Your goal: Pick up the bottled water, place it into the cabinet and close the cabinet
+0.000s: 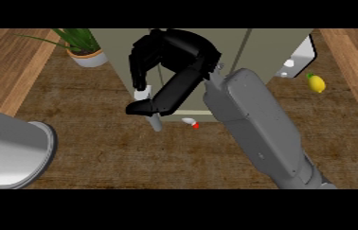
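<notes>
Looks to me like we're at the bottle-carrying part. The right hand [168, 68] is up against the front of the cabinet [265, 44], fingers curled over. Poking out below them is a grey body [155, 122], which I take to be the bottled water's, with its white top up under the hand. I'd say the fingers are wrapped round that bottle, though the hand hides most of the contact.

It's definitely holding the bottled water [190, 123]. The little white thing with the red end is something else, lying on its side at about 5 o'clock from the hand, right at the cabinet's front edge and just beside the bottle. From this angle I can't tell if it's fully inside on the cabinet floor or poking past the lip.

Over at 3 o'clock there's a separate white thing with a black edge, beside the cabinet. A lemon [317, 83] sits just past that, and a potted plant [82, 48] at 9 o'clock. No left hand anywhere that I can see.

My guess for the next move: put the bottle into the cabinet, then close the door. The catch is that the bottle has to be clear of the door's sweep or it'll get knocked or jam the door.
</notes>
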